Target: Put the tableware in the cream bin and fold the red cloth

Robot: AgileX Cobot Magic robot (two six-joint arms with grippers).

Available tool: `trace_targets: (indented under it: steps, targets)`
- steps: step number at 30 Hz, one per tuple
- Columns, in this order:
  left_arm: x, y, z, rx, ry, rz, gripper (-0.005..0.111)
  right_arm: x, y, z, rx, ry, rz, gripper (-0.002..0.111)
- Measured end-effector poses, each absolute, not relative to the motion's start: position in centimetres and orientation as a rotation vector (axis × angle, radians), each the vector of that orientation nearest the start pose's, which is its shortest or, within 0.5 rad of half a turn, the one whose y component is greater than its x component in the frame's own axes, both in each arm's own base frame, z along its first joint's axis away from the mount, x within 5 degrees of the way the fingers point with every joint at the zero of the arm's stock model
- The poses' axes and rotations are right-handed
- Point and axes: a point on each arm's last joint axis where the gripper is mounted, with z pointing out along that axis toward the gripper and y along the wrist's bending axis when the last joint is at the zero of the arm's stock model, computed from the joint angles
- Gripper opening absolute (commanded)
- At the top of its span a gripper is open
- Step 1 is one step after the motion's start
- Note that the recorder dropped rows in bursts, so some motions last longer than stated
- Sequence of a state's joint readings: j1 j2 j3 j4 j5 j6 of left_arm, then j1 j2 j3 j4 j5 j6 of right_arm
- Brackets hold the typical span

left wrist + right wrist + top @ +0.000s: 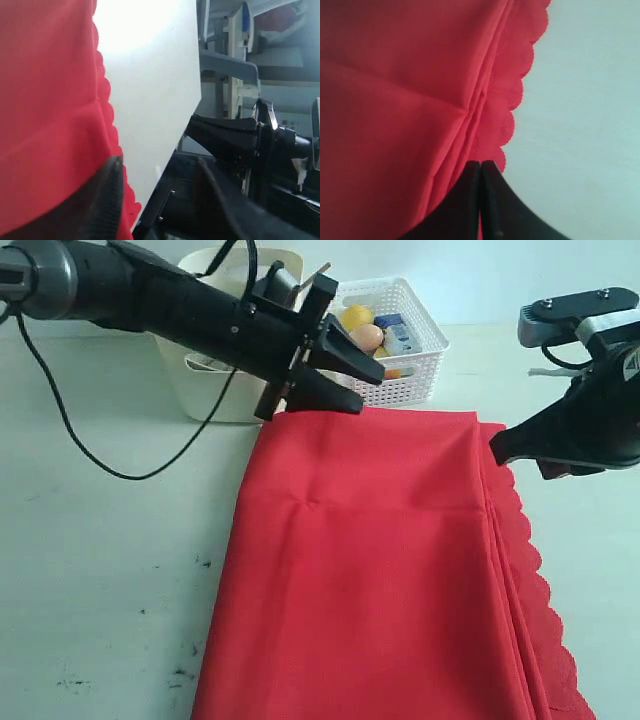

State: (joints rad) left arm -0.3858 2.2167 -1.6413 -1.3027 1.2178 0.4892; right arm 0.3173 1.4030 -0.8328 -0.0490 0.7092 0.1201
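You're in a robot lab: bare white table, blank wall upper right, loose black cable at left, metal rig frame in left wrist view.

Red cloth lies flat on the pale table, folded into a layered rectangle that fills the middle and runs out of sight at 6 o'clock. Its far edge is a straight fold, scalloped hems are stacked along its 3 o'clock side, and faint creases cross the top layer. Cream bin stands upright at 11 o'clock from the cloth, just beyond its far corner, smooth-walled, partly hidden, contents unclear.
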Motion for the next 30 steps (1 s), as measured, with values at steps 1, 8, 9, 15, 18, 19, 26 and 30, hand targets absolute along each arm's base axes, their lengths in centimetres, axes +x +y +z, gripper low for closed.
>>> trace_targets:
  steps: [1, 8, 9, 15, 18, 19, 26, 30]
  targets:
    - [38.7, -24.0, 19.9, 0.371, 2.622, -1.745, 0.008, 24.4, 7.8, 22.6, -0.319, 2.747, 0.080, 0.000]
    - [38.3, -20.8, 23.8, 0.542, 2.625, -1.476, 0.000, 24.2, 8.8, 22.7, -0.323, 2.755, 0.228, 0.000]
    - [38.1, -20.4, 24.2, 0.579, 2.635, -1.417, 0.000, 24.1, 8.9, 22.7, -0.325, 2.756, 0.254, 0.000]
    - [36.0, -18.1, 27.1, 0.720, 2.680, -1.093, 0.000, 24.3, 10.6, 22.0, -0.355, 2.758, 0.420, 0.000]
    - [34.8, -17.0, 28.3, 0.717, 2.673, -0.955, 0.000, 24.3, 12.4, 20.6, -0.436, 2.785, 0.439, 0.000]
    - [34.3, -16.6, 28.6, 0.712, 2.665, -0.913, 0.000, 24.2, 13.1, 20.0, -0.470, 2.802, 0.441, 0.000]
    - [30.5, -14.4, 30.0, 0.664, 2.611, -0.741, 0.000, 25.4, 17.8, 17.6, -0.658, 2.842, 0.445, 0.000]
    - [28.0, -13.2, 30.8, 0.640, 2.558, -0.683, 0.000, 26.4, 20.4, 16.9, -0.763, 2.834, 0.414, 0.000]
